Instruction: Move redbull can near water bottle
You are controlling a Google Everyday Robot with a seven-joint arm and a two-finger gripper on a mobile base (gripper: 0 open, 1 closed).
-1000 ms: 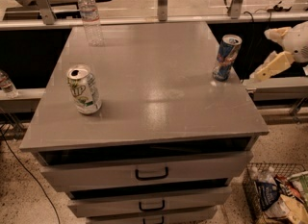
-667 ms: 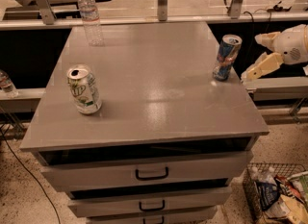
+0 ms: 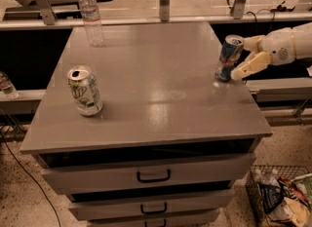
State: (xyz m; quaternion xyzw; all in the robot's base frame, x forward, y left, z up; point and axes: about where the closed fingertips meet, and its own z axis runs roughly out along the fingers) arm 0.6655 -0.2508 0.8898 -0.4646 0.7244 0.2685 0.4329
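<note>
The redbull can (image 3: pixel 228 58), slim and blue-and-silver with red marks, stands upright near the right edge of the grey table top (image 3: pixel 156 89). My gripper (image 3: pixel 242 59) comes in from the right at can height. It is open, with one tan finger (image 3: pixel 251 65) in front of the can's lower right side and the other behind its upper right side. I cannot tell if they touch the can. The water bottle (image 3: pixel 91 16), clear with a white cap, stands upright at the table's far left corner, far from the can.
A wider silver-white can with green lettering (image 3: pixel 85 90) stands near the left front of the table. A small bottle (image 3: pixel 6 85) shows at the left frame edge. Drawers (image 3: pixel 153 175) lie below the top. A wire basket of wrappers (image 3: pixel 280 197) sits on the floor at right.
My gripper has moved left from beyond the table's right edge up to the redbull can. The cans and the bottle have not moved.
</note>
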